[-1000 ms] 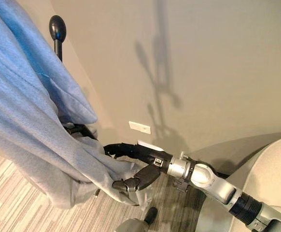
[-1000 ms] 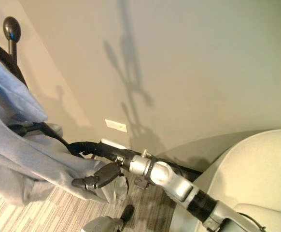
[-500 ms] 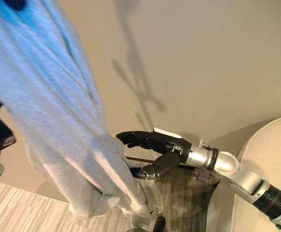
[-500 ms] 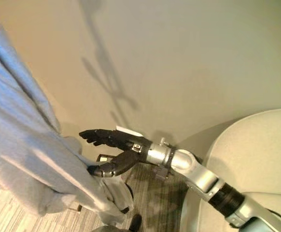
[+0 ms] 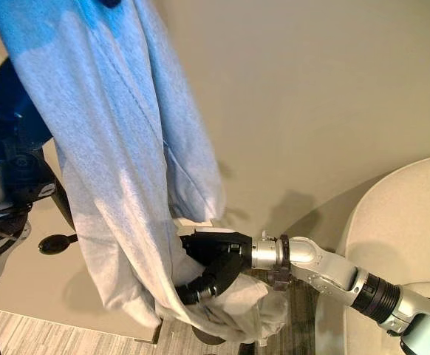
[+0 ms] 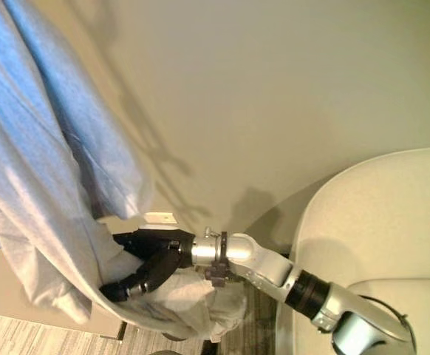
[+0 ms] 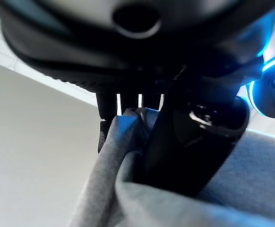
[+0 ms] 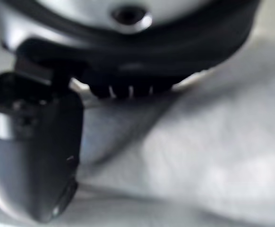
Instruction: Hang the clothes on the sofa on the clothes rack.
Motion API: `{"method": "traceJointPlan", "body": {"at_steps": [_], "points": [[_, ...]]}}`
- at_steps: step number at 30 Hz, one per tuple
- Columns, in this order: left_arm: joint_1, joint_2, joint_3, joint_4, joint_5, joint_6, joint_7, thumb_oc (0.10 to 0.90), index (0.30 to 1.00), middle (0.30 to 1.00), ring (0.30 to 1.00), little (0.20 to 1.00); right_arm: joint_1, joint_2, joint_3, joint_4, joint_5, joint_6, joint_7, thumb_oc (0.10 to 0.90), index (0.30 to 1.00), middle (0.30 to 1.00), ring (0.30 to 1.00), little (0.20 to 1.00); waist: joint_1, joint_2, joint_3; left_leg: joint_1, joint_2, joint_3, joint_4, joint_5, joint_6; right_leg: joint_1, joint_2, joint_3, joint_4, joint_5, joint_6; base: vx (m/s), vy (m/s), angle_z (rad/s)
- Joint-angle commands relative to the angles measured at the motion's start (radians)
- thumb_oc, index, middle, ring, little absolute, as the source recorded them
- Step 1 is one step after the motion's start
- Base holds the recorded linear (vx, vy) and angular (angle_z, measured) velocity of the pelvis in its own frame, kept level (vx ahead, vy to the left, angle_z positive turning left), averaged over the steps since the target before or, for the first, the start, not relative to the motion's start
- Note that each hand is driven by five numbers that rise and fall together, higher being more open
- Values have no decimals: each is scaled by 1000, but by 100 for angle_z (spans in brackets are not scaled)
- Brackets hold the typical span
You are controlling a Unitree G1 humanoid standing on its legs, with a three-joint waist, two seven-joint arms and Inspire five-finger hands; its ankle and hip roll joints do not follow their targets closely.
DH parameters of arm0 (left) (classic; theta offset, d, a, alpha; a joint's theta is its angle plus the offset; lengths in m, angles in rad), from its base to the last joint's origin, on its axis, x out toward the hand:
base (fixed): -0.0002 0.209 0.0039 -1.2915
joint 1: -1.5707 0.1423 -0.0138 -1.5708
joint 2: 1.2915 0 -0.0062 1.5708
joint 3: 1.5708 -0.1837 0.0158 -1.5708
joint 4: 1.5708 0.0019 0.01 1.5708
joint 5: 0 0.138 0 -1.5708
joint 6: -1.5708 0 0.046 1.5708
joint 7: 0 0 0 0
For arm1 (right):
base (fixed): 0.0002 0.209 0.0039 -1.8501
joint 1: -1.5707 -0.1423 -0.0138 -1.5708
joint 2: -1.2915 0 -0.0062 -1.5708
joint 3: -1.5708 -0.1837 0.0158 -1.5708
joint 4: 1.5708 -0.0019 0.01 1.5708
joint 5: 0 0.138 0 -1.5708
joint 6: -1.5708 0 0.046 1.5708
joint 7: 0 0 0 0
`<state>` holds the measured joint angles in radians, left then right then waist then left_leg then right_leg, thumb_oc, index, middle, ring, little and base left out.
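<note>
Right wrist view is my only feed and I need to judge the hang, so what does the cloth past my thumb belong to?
Observer: A light blue garment hanging down in front of the beige wall; the right hand is open at its lower hem.
Operator: Is the left hand on it too?
Observer: Yes. In the left wrist view the left hand has its thumb and fingers closed on a fold of the same cloth.
Operator: Anything near my right arm?
Observer: The pale sofa curves just beside it.
</note>
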<state>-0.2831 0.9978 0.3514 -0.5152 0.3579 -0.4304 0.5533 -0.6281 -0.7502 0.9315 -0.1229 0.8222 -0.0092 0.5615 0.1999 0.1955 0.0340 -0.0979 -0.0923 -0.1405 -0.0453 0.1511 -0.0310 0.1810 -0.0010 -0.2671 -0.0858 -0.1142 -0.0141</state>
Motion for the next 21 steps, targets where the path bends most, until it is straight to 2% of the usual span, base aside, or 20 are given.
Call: {"method": "traceJointPlan", "body": {"at_steps": [1,6,10,12,17,19,21], "points": [[0,-16,14,181,-31,93,32,400,300,300,300,300,-88,22,-1,-33,74,-58,54,800,900,900,900,900,24,0,-83,-11,117,65,-17,-9,-69,-121,-47,27,-1,46,86,0,0,0],[-110,14,-57,257,2,132,33,400,300,300,300,300,-112,65,49,15,32,-48,73,800,900,900,900,900,16,-3,-85,-10,121,67,-22,-8,-67,-119,-42,28,-1,44,84,12,-2,-9],[-267,56,-132,330,37,172,59,400,300,300,300,300,-88,172,70,90,2,-42,66,800,900,900,900,900,9,3,-85,-5,118,67,-24,-8,-64,-114,-40,25,-1,42,82,18,1,-3],[-301,71,-154,347,45,180,67,400,300,300,300,300,-87,193,74,101,1,-38,69,800,900,900,900,900,9,1,-85,-4,118,67,-26,-8,-64,-112,-39,23,-1,41,82,0,0,0],[-459,161,-243,466,42,218,113,400,300,300,300,300,-50,268,88,153,8,-32,59,800,900,900,900,900,8,12,-87,-2,113,64,-28,-6,-62,-112,-39,17,-1,43,82,29,18,1],[-576,219,-321,570,17,240,149,400,300,300,300,300,-12,301,99,188,28,-28,39,800,900,900,900,900,3,20,-90,-2,111,59,-27,-7,-60,-112,-38,17,-1,43,83,53,19,3],[-614,236,-357,605,10,246,158,400,300,300,300,300,1,315,107,204,41,-29,32,800,900,900,900,900,3,20,-90,-1,111,57,-26,-8,-60,-112,-38,17,-1,42,83,21,5,2]]}}
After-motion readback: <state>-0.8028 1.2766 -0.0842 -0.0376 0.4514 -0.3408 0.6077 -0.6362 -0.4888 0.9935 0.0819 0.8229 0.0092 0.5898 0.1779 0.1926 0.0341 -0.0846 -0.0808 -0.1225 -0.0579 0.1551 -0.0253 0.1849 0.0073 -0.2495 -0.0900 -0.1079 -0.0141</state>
